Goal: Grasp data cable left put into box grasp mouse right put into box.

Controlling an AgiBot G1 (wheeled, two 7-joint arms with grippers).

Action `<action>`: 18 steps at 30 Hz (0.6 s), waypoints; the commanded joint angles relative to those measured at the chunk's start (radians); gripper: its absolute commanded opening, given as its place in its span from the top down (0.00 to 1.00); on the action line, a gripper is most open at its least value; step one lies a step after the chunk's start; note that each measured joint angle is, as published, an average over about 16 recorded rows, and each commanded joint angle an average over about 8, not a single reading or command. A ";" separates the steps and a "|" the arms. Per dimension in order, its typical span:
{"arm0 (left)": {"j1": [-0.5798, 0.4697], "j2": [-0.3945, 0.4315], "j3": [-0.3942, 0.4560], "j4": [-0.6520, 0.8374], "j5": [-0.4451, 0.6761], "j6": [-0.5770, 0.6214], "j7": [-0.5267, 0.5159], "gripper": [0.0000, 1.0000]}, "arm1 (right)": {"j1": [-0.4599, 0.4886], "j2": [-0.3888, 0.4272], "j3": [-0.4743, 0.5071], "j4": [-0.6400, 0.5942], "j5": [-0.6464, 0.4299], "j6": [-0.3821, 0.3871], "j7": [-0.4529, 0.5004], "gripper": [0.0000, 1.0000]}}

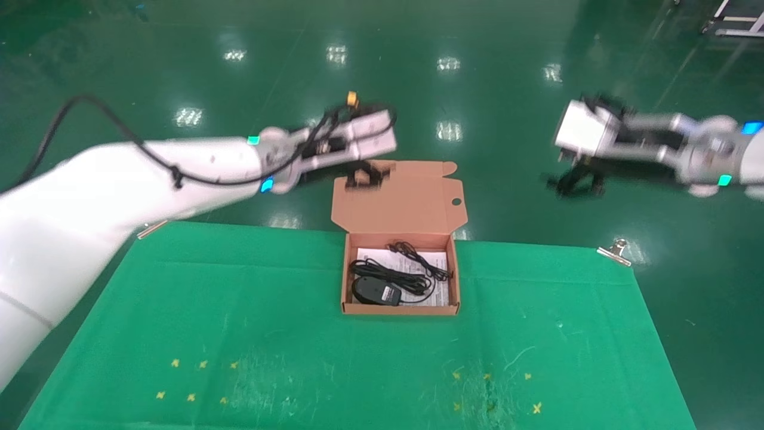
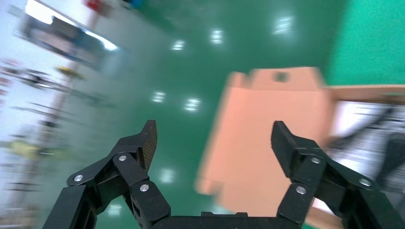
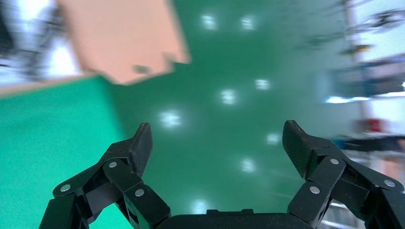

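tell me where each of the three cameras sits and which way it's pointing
Head view: on the robot's head, looking forward and down at the green table and the open box; both arms show, the left gripper over the lid, the right gripper off to the right.
Left wrist view: on the left arm, facing the lid and floor past the open left gripper.
Right wrist view: on the right arm, facing floor and table edge past the open right gripper.
All three views share the box.

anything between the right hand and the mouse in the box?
Nothing visible. The black oval mouse lies in the open orange-brown cardboard box, lid flap folded back, black cords beside and partly over it. The right hand hangs open, off to the right above the floor; the left hand is open over the flap.
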 commanded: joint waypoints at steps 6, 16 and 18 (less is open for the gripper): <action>0.070 -0.084 -0.082 -0.064 -0.116 0.115 -0.018 0.00 | -0.068 0.026 0.061 0.029 0.133 -0.079 -0.009 0.00; 0.174 -0.208 -0.203 -0.158 -0.287 0.284 -0.044 0.00 | -0.169 0.065 0.153 0.071 0.330 -0.195 -0.023 0.00; 0.194 -0.232 -0.227 -0.177 -0.321 0.317 -0.049 0.00 | -0.189 0.072 0.171 0.079 0.369 -0.218 -0.026 0.00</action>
